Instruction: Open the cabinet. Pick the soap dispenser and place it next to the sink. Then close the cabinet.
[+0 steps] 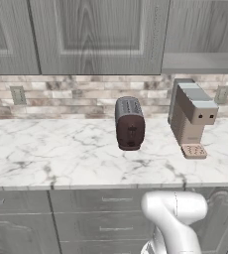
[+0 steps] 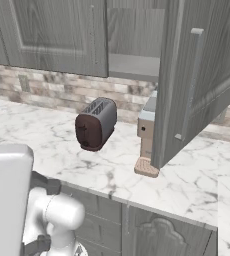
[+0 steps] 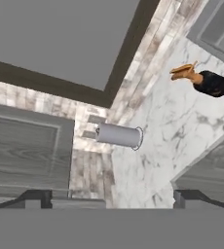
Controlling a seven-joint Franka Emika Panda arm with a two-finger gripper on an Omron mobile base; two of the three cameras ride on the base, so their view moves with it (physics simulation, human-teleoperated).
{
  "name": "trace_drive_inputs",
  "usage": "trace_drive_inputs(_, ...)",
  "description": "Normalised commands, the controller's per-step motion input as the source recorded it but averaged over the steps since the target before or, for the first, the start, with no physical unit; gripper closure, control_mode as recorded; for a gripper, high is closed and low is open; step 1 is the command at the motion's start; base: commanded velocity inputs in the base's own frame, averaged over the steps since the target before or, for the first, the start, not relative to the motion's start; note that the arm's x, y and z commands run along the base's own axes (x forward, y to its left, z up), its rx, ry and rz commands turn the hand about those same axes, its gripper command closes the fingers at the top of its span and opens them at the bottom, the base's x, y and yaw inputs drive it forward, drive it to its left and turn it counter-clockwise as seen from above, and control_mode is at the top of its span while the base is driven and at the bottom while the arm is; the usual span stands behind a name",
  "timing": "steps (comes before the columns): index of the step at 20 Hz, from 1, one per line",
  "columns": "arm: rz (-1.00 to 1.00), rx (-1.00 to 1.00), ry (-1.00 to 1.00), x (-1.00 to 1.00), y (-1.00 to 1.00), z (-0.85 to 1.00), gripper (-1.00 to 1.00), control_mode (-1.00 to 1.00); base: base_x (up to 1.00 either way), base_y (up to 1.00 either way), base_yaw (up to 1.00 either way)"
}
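The cabinet (image 2: pixel 134 45) stands open, and its door (image 2: pixel 207 75) with a slim bar handle swings out to the right. Its grey shelf (image 1: pixel 200 62) shows bare. In the rolled hand view, the soap dispenser (image 3: pixel 204 80), black with an orange-brown pump, rests on the marble counter (image 3: pixel 158 136). It is close to a grey rimmed recess (image 3: pixel 221 26) that looks like the sink. My gripper (image 3: pixel 111 199) is open, its dark fingertips (image 3: pixel 36 199) wide apart with nothing between them. It is well away from the dispenser.
A dark toaster (image 1: pixel 130 124) and a beige coffee machine (image 1: pixel 193 116) stand on the counter under the wall cabinets. The open door partly hides the coffee machine (image 2: pixel 147 135) from the right. A grey cylinder (image 3: pixel 119 135) sits by the tiled backsplash. Drawer fronts (image 1: pixel 116 201) run below the counter.
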Motion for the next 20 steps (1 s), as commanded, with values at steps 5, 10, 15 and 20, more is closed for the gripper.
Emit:
trace_drive_inputs(5, 0.11, 0.00, 0.14, 0.00, -0.04, -0.01, -1.00, -1.00, 0.00, 0.00, 0.00)
trace_drive_inputs(10, 0.09, 0.00, 0.10, 0.00, -0.09, 0.00, -1.00, -1.00, 0.00, 0.00, 0.00)
trace_drive_inputs(15, 0.04, 0.02, 0.06, 0.00, -0.05, 0.00, -1.00, -1.00, 0.00, 0.00, 0.00)
trace_drive_inputs(20, 0.00, 0.02, 0.04, 0.04, 0.00, 0.00, -1.00, -1.00, 0.00, 0.00, 0.00)
